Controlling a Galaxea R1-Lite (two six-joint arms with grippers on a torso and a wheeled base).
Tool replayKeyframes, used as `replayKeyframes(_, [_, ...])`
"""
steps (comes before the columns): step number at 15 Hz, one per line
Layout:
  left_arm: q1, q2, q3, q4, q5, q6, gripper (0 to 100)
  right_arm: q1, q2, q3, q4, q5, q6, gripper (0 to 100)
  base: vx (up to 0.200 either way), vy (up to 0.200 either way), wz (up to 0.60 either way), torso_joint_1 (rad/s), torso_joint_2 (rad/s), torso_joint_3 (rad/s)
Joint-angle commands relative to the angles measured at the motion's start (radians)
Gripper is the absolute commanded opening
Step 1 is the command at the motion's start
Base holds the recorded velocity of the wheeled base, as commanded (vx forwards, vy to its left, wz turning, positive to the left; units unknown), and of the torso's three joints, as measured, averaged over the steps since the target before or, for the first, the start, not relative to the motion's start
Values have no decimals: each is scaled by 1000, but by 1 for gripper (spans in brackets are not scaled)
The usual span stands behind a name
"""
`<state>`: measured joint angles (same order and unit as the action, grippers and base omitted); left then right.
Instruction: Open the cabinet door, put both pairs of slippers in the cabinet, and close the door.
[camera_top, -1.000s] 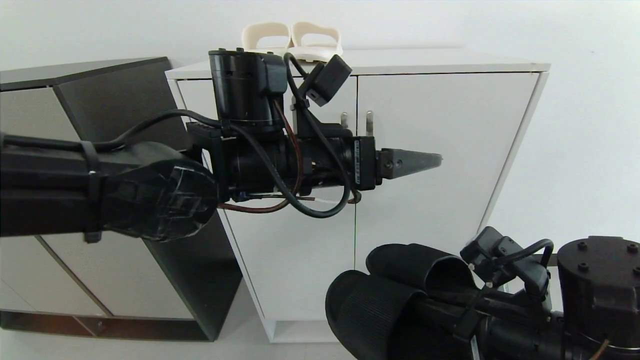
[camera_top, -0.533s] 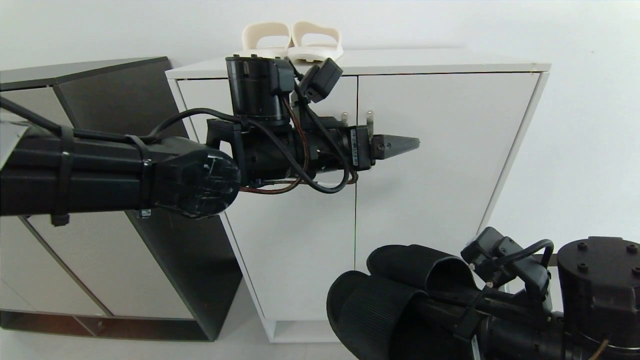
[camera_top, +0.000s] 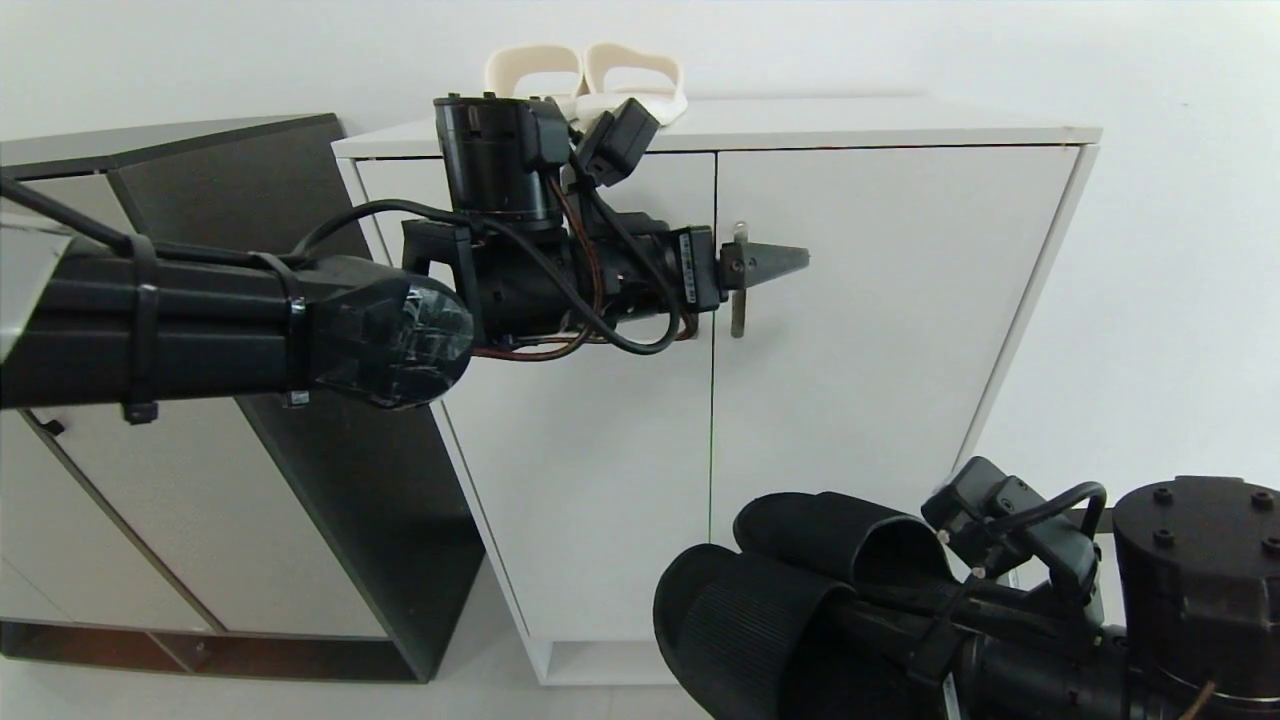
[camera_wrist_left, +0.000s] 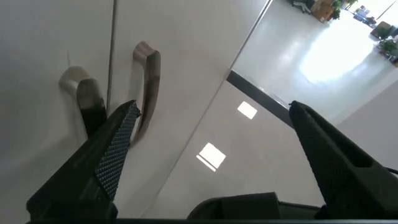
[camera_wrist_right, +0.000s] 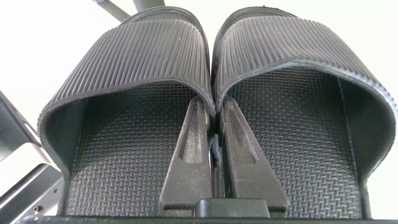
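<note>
The white cabinet stands with both doors shut. The left gripper is level with the cabinet's upper front. Its fingers are spread wide, one tip just beside the right door's metal handle (whether it touches, I cannot tell). The right gripper sits low before the cabinet's right door, clamped on the inner strap edges of the black slippers, which it holds side by side. The cream slippers lie on the cabinet's top, toward its left rear.

White wall — dark sideboard left
</note>
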<state>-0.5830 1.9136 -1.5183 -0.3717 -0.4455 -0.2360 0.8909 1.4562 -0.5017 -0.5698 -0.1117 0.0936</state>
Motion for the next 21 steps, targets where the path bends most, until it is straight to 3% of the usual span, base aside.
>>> replayKeyframes(1, [8, 22, -14, 0, 2, 0, 100, 0, -2, 0, -1, 0, 0, 0, 0, 0, 0, 0, 0, 0])
replayKeyframes(9, [-18, 88, -59, -1, 30, -19, 100, 0, 3, 3, 1, 1, 0, 0, 0, 0, 0, 0, 0, 0])
replayKeyframes(10, [-18, 87, -59, -3, 30, -29, 0, 0, 1, 6, 2, 3, 0, 0, 0, 0, 0, 0, 0, 0])
replayKeyframes(12, [-28, 76, -51, -6, 31, -42, 0, 0, 3, 6, 2, 30, 3, 0, 0, 0, 0, 0, 0, 0])
replayKeyframes(15, [-89, 12, 49, -39, 77, -37, 0, 0, -8, 20, 1, 75, 3, 0, 0, 0, 0, 0, 0, 0])
replayKeyframes(17, [-124, -47, 133, -93, 82, -39, 0, 14, -46, 45, 5, 170, 0, 0, 0, 0, 0, 0, 0, 0])
replayKeyframes(21, [-181, -157, 248, -105, 125, -36, 0, 43, -62, 61, 7, 176, -3, 0, 0, 0, 0, 0, 0, 0])
